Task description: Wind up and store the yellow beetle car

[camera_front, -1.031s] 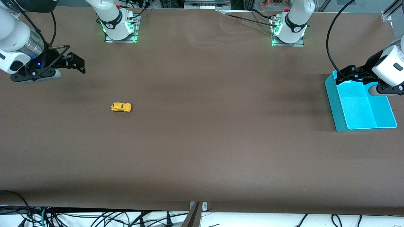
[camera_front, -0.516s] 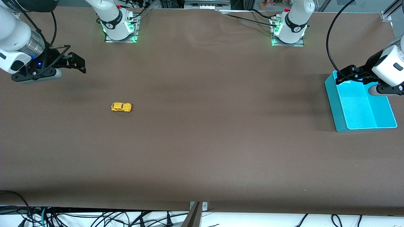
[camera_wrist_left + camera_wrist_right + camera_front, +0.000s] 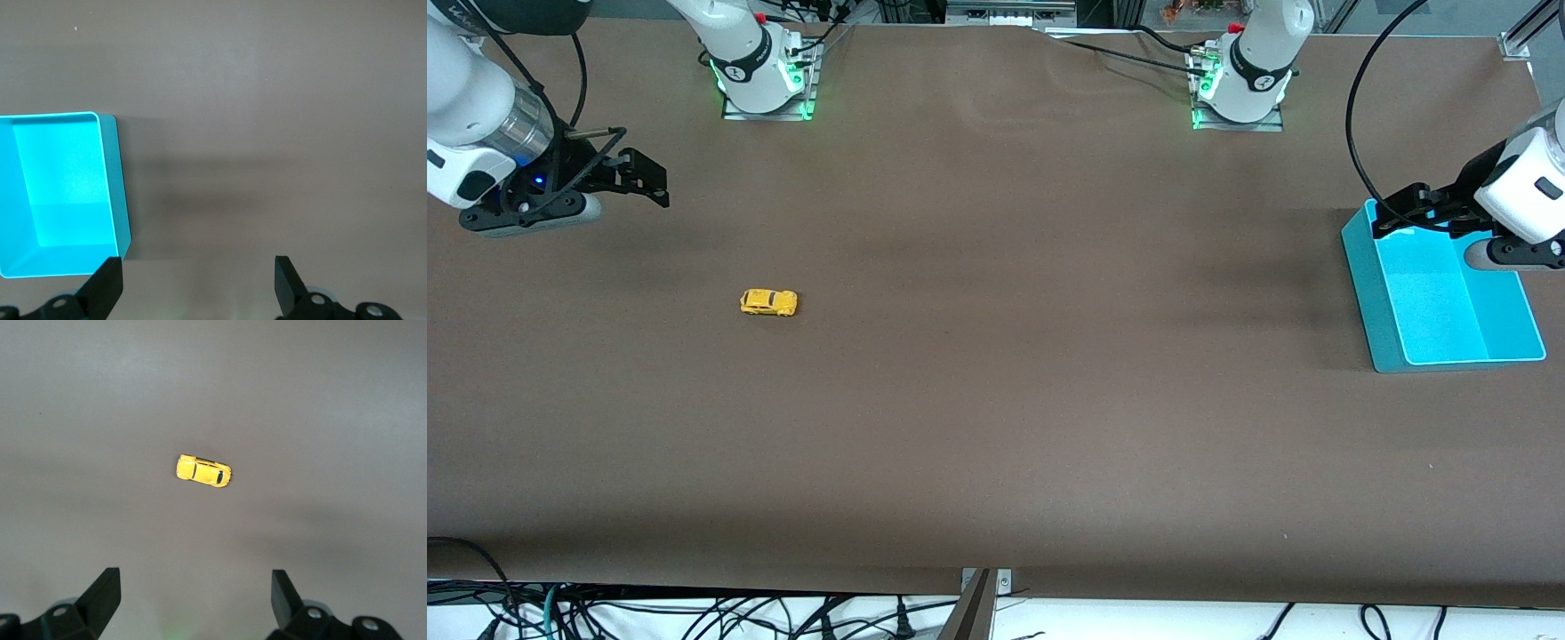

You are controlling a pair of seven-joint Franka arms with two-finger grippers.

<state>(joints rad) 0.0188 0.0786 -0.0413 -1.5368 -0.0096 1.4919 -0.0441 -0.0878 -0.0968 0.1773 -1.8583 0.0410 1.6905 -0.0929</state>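
Note:
The yellow beetle car [image 3: 768, 302] stands on its wheels on the brown table, toward the right arm's end; the right wrist view shows the car [image 3: 203, 471] alone on bare surface. My right gripper [image 3: 640, 181] hangs open and empty above the table, well apart from the car. Over the rim of the cyan bin [image 3: 1440, 298] my left gripper [image 3: 1400, 216] hangs open and empty. The left wrist view has the bin [image 3: 60, 193] beside my left gripper [image 3: 198, 287], whose jaws stand wide over bare table.
The brown table [image 3: 1032, 400] spreads wide between the car and the bin. Both arm bases [image 3: 760, 71] stand along the table edge farthest from the camera. Cables [image 3: 605, 613] lie below the nearest edge.

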